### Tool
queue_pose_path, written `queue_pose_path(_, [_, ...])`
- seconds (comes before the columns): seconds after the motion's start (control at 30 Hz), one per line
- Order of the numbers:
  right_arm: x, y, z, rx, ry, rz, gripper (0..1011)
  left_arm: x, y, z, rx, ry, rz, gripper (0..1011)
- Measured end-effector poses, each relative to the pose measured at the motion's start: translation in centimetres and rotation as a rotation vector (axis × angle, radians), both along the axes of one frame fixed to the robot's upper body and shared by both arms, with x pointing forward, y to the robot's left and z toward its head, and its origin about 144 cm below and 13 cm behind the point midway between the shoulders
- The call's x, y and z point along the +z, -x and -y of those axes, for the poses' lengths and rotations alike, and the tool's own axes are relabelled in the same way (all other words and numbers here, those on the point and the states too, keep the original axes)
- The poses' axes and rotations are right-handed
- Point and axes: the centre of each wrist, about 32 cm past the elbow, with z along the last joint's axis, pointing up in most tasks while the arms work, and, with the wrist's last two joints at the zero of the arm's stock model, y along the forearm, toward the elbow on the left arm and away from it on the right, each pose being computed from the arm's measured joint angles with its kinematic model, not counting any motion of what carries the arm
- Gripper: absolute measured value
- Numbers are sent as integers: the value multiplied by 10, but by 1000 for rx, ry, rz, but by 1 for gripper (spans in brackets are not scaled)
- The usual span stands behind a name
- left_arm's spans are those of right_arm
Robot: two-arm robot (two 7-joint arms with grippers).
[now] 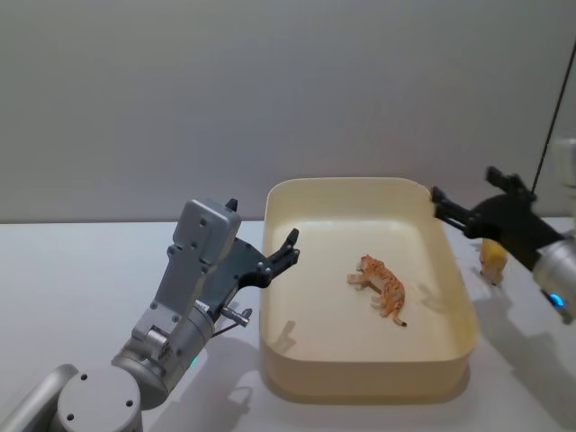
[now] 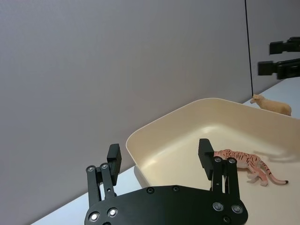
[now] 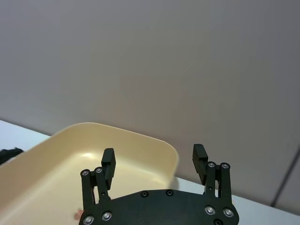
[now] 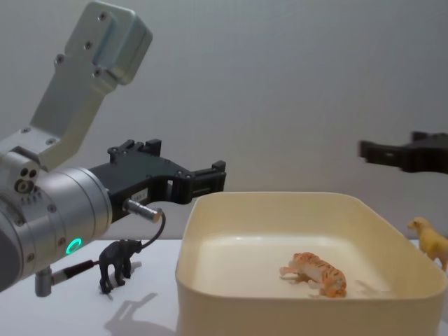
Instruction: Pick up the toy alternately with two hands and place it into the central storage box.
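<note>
The cream storage box [image 1: 360, 184] stands in the middle of the table, and an orange striped toy tiger [image 1: 382, 286] lies on its floor. My left gripper [image 1: 289, 247] hovers open and empty at the box's left rim, fingers pointing across it; in the left wrist view the left gripper [image 2: 159, 152] faces the wall, with the tiger [image 2: 243, 164] off to the right. At the box's far right corner my right gripper [image 1: 440, 200] hangs open and empty above the rim. A yellow toy animal [image 1: 492, 260] stands on the table just right of the box, below the right arm.
A black toy animal [image 4: 119, 260] stands on the table left of the box [image 4: 280, 318], under my left arm. A plain grey wall runs behind the table. A thin dark seam runs down the wall at the far right.
</note>
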Motion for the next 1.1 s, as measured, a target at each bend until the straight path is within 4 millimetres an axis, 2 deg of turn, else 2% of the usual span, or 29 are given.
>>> queue_pose_path(0.17, [-4, 11, 24, -66, 12, -16, 1001, 0, 0, 0, 0, 0, 0, 1001])
queue_pose_path(0.4, [-14, 23, 47, -120, 40, -66, 1001, 0, 0, 0, 0, 0, 0, 1001])
queue_pose_path(0.77, [-35, 25, 56, -153, 79, -159, 1001, 0, 0, 0, 0, 0, 0, 1001])
queue_pose_path(1.1, [-52, 10, 52, -187, 108, -214, 1001, 0, 0, 0, 0, 0, 0, 1001])
